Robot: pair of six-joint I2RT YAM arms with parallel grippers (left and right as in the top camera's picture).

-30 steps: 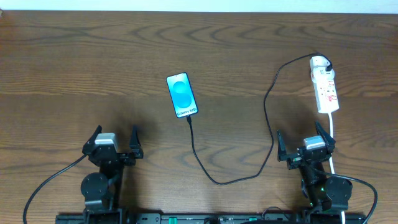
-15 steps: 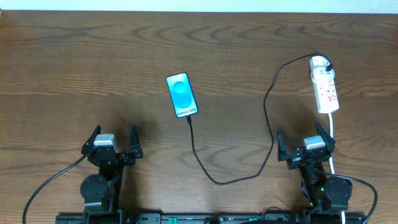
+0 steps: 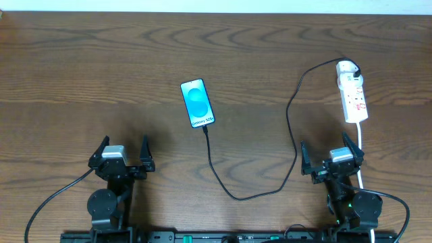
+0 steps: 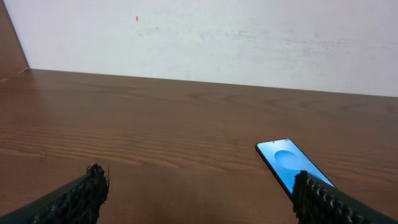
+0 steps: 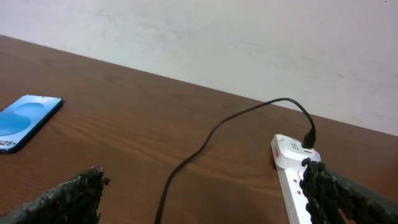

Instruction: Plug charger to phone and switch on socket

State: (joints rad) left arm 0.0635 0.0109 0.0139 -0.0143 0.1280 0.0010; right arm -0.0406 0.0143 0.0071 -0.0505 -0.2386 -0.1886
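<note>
The phone (image 3: 198, 103) lies flat mid-table with its blue screen up; it also shows in the left wrist view (image 4: 289, 163) and the right wrist view (image 5: 25, 121). The charger's black cable (image 3: 236, 197) runs from the phone's near edge, loops toward me and climbs to its black plug (image 5: 309, 138) in the far end of the white socket (image 3: 352, 100). Whether the tip sits inside the phone I cannot tell. My left gripper (image 3: 125, 143) stands open near the front edge, left of the phone. My right gripper (image 3: 325, 146) stands open just in front of the socket (image 5: 291, 180), holding nothing.
The brown wooden table (image 3: 67, 67) ends at a white wall (image 4: 249, 37) at the back. The socket's white cord (image 3: 362, 145) runs toward me past the right gripper's right side. The cable loop lies between the two arms.
</note>
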